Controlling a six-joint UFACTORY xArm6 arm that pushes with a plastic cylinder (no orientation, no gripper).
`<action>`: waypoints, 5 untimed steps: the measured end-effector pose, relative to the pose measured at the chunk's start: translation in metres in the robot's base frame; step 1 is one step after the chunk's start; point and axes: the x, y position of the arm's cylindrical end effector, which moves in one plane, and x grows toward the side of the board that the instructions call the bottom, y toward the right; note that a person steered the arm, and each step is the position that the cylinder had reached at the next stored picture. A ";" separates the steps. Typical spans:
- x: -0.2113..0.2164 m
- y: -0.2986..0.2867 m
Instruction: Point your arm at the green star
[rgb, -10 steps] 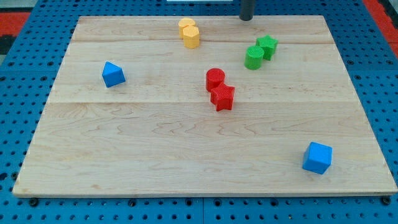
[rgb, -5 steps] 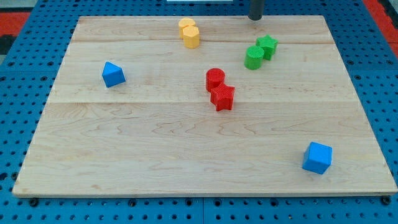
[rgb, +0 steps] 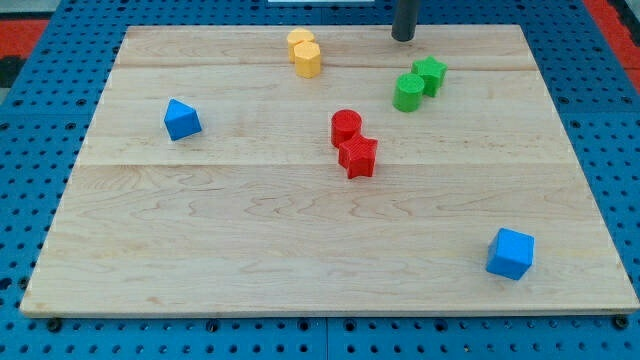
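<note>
We see my tip (rgb: 403, 38) near the top edge of the wooden board (rgb: 200, 250), a plain dark rod end with nothing to spread or pinch. It hangs just above and slightly to the view's left of the green star (rgb: 431, 74), apart from it, with bare wood between the two.

Taking the green star as our landmark: a green cylinder (rgb: 408, 93) touches it at its lower left. Farther to its left, near the board's top edge, sit two yellow blocks (rgb: 304, 52) pressed together. Below and left of the star, a red cylinder (rgb: 346, 127) touches a red star (rgb: 358, 156). Well away to the left lies a blue block (rgb: 181, 119) of angular shape, and far below the star, to its right, a blue cube (rgb: 511, 252).

We make out no writing or labels.
</note>
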 end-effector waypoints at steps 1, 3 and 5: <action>0.000 0.011; 0.000 0.040; 0.042 0.028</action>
